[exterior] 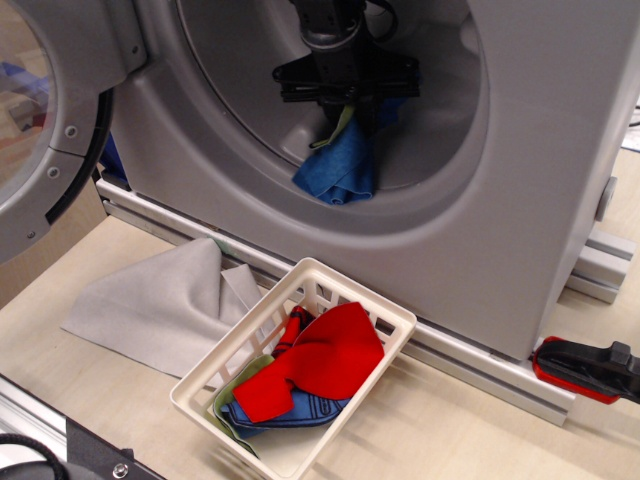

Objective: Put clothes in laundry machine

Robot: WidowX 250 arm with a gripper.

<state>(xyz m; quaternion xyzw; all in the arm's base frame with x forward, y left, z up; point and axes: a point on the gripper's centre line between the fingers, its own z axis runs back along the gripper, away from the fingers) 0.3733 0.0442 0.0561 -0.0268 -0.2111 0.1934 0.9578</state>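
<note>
Foreground: white basket [395,318] on the desk [470,430] holding a red cloth [325,360] over a darker blue piece [300,410]; grey cloth [160,300] beside it. Beyond, the laundry machine [540,150]: end effector [350,105] inside the drum opening, clamped on the bright blue cloth [340,170] with a green piece [343,122].

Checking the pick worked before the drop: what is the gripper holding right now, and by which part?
The gripper holds the bright blue cloth pinched at its top edge, a green piece caught with it; the rest hangs inside the laundry machine drum.
</note>
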